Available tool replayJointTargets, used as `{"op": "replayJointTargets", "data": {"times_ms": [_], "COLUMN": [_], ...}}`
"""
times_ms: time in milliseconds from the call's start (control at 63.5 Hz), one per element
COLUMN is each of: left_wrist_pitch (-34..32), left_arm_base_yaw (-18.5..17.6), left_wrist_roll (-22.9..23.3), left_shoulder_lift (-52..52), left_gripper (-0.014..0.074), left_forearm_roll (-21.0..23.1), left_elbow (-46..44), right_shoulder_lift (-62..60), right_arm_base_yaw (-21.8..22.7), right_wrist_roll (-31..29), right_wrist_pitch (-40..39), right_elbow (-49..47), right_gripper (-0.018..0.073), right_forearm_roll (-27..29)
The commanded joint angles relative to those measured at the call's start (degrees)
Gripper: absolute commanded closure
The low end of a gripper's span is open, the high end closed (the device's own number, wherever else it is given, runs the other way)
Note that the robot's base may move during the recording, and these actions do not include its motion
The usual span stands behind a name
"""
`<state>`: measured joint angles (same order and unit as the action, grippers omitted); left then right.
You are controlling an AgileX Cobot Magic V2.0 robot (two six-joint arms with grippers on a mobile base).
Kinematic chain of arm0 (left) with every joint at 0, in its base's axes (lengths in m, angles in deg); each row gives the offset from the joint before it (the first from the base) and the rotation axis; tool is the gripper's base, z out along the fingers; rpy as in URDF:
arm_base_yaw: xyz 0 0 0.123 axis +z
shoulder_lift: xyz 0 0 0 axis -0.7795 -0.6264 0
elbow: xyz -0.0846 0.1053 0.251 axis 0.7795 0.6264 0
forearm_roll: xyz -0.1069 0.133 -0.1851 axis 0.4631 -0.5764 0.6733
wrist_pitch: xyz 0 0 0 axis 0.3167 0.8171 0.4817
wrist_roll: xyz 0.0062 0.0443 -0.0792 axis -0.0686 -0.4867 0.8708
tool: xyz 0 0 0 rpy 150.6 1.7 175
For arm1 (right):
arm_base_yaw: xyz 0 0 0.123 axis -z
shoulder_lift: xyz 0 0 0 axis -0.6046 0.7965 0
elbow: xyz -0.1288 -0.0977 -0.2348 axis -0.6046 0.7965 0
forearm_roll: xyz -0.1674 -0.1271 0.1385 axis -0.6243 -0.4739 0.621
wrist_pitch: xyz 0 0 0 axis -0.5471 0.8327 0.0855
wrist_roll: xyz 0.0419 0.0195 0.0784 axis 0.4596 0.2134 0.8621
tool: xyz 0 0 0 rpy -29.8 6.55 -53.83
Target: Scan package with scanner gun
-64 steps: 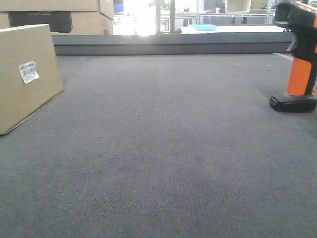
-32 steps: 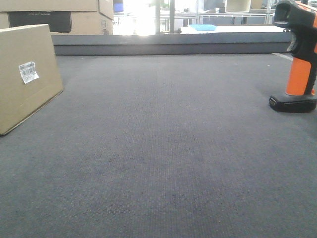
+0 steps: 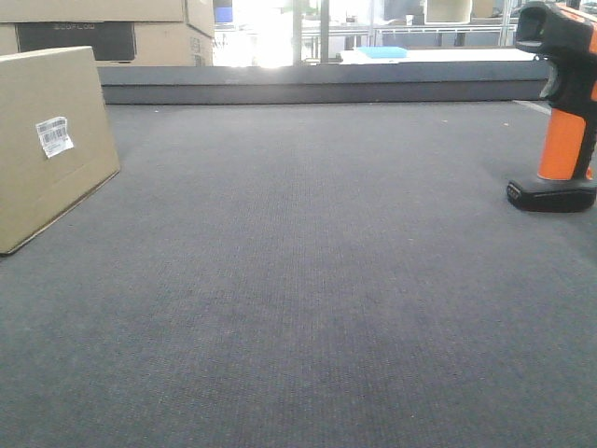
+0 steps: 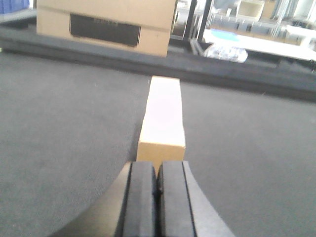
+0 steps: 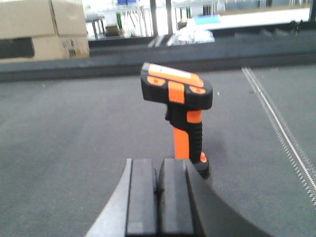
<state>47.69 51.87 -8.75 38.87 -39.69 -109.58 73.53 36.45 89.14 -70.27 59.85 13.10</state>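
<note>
Black fingers of the left end effector (image 4: 157,197) press together, gripping nothing, just short of the tan package (image 4: 162,118), which stands on edge at the left of the grey carpeted surface (image 3: 308,280). Opposite, the right end effector (image 5: 158,200) is likewise closed and empty before the upright orange scanner gun (image 5: 181,111). Stacked printed cardboard boxes (image 3: 103,28) sit beyond.

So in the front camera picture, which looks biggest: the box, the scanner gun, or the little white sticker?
As they look in the front view:
1. The package, biggest, though partly cut off at the left edge.
2. The scanner gun, also cut off at the right edge.
3. The barcode label, smallest by far.
</note>
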Motion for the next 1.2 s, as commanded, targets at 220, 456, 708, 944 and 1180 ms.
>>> {"op": "replayJointTargets", "data": {"times_ms": [220, 456, 708, 944, 1180], "left_wrist_pitch": [0.7, 0.5, 0.5, 0.5, 0.5], "left_arm_base_yaw": [0.3, 0.3, 0.3, 0.3, 0.3], "left_wrist_roll": [0.4, 0.4, 0.4, 0.4, 0.4], "left_shoulder_lift": [8.3, 8.5, 8.5, 8.5, 8.5], "left_gripper": [0.0707, 0.0707, 0.0707, 0.0707, 0.0707], "left_forearm_roll": [0.5, 0.4, 0.4, 0.4, 0.4], "left_elbow": [0.1, 0.1, 0.1, 0.1, 0.1], "right_shoulder_lift": [-10.3, -10.3, -10.3, -10.3, -10.3], "right_arm_base_yaw": [0.1, 0.1, 0.1, 0.1, 0.6], "right_wrist_roll": [-0.4, -0.4, -0.4, -0.4, -12.1], "right_wrist_pitch": [8.1, 7.2, 7.2, 6.7, -3.3], "right_elbow": [-0.2, -0.2, -0.2, 0.1, 5.7], "right_gripper": [0.0727, 0.0727, 0.0727, 0.0727, 0.0727], "right_forearm_roll": [-0.7, -0.7, -0.7, -0.7, -2.6]}}
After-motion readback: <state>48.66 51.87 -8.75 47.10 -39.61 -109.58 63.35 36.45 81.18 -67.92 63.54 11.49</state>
